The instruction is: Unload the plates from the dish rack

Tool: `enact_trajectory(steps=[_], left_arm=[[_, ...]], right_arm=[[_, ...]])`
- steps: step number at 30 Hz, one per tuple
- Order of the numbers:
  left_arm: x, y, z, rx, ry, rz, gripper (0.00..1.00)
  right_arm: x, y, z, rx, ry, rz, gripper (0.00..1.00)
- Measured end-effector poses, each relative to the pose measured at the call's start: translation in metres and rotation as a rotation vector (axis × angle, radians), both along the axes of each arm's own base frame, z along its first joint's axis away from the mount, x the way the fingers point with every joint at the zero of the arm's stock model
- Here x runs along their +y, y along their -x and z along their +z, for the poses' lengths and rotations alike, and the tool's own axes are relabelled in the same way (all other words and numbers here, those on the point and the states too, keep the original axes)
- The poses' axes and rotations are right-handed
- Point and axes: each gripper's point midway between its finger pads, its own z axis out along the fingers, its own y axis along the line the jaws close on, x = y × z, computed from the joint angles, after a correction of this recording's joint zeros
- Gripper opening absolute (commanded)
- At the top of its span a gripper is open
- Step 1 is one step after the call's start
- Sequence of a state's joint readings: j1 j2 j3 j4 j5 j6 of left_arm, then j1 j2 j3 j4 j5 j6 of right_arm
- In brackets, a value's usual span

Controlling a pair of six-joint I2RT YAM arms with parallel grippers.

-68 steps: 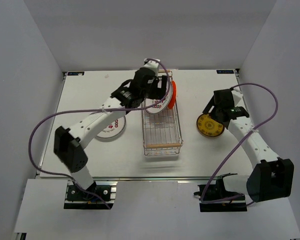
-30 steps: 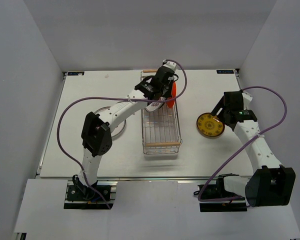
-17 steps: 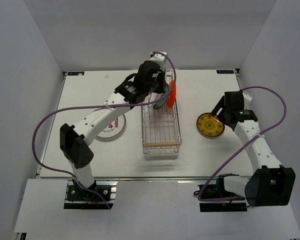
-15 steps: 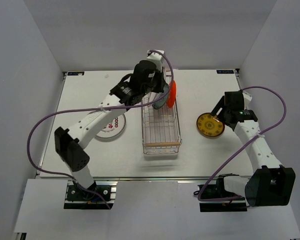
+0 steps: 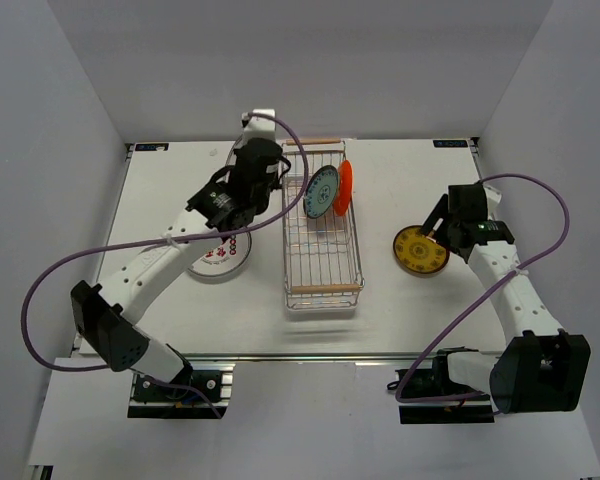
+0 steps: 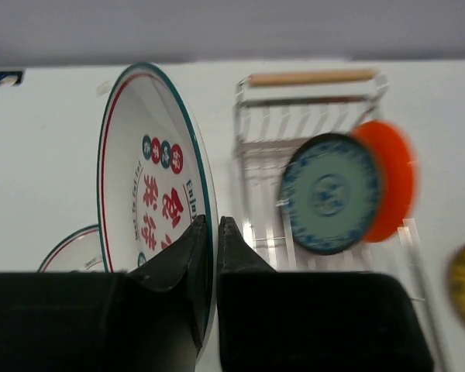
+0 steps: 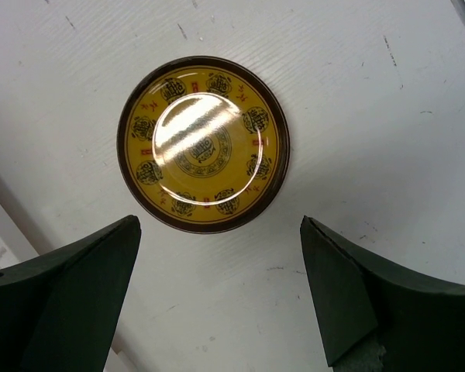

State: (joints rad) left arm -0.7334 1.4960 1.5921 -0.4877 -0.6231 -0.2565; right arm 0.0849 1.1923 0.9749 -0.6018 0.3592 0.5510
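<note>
**another plate lifted clear of rack; two remain inside**

left gripper (image 6: 211, 225): jaws nearly together, pinching the lower rim of a white round plate with green rim and red marks (image 6: 151, 178), held on edge. approx a second ago this gripper was down at the far end of the silver wire dish rack (image 5: 324, 289), on the plates standing there. since then the arm has lifted and swung left. the plate now hangs clear of the rack, over the white table (image 5: 160, 310) on the rack's left side. grip is on the rim only; judged liable to tilt if moved fast.

in rack, far end: teal round plate (image 5: 320, 192) stands leaning against the orange-red round plate (image 5: 345, 187), touching. the teal face is now exposed, w/ nothing in front of it.

already out:
- second white plate w/ red marks (image 5: 220, 258), flat on table left of rack, near the held one.
- yellow-brown patterned round plate (image 5: 421, 250), flat on table right of rack.

right gripper (image 7: 218, 225): jaws spread wide, empty, hovering above the yellow-brown plate w/o touching it. no change over the last second.

assessment: unload judged past halfway. next step, as judged: set the held plate down by or on the white one, then take the teal plate.
</note>
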Motion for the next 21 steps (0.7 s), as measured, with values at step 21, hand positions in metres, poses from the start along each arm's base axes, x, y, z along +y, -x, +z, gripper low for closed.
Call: enact_trajectory(steps=[21], left_arm=[[0.094,-0.003,-0.209,0.34,-0.277,0.253,0.27]], right_arm=[[0.003,0.002,-0.022,0.08,0.007,0.037,0.89]])
